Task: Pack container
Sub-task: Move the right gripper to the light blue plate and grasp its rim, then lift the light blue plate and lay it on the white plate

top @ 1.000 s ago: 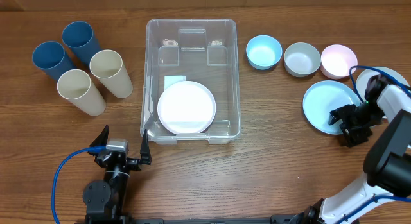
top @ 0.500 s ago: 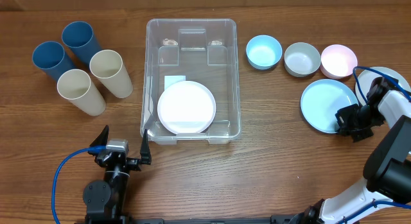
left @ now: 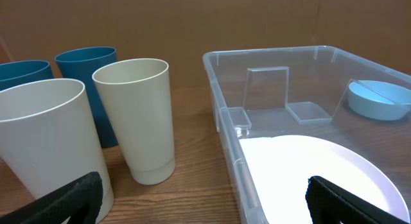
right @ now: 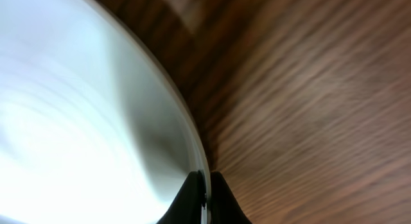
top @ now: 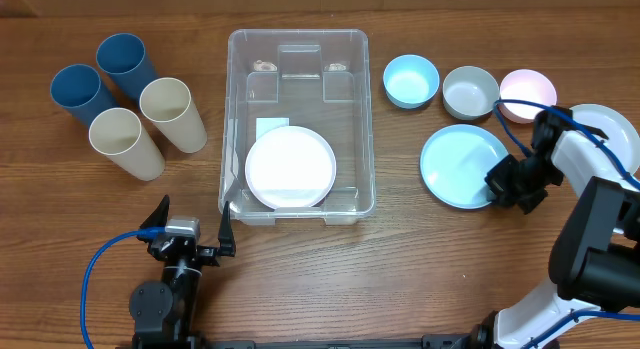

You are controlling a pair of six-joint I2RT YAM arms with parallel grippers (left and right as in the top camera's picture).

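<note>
At the right side of the table (top: 440, 279), a light-blue plate (top: 458, 165) is being clamped by its rim in the right gripper (right: 206, 184), the jaws being pressed almost together on the thin edge, as is being shown in the right wrist view. A rim pinch is probably being used because a flat plate lying on wood offers no other purchase; the plate appears to be resting flat on the table, though whether it is being lifted cannot be told. The container (top: 298, 35) is being shown at the centre of the table, well apart from this gripper and to its left, with the held plate lying between the two. A white plate (top: 290, 168) is being carried on the container's base at its near end, so a stack is presumably being built there. The left gripper (top: 193, 229) is being held wide apart and empty just in front of the container's near-left corner, touching nothing. Three small bowls (top: 470, 91) are being left in a row beyond the held plate, and four cups (top: 165, 109) are being left standing upright at the far left.
</note>
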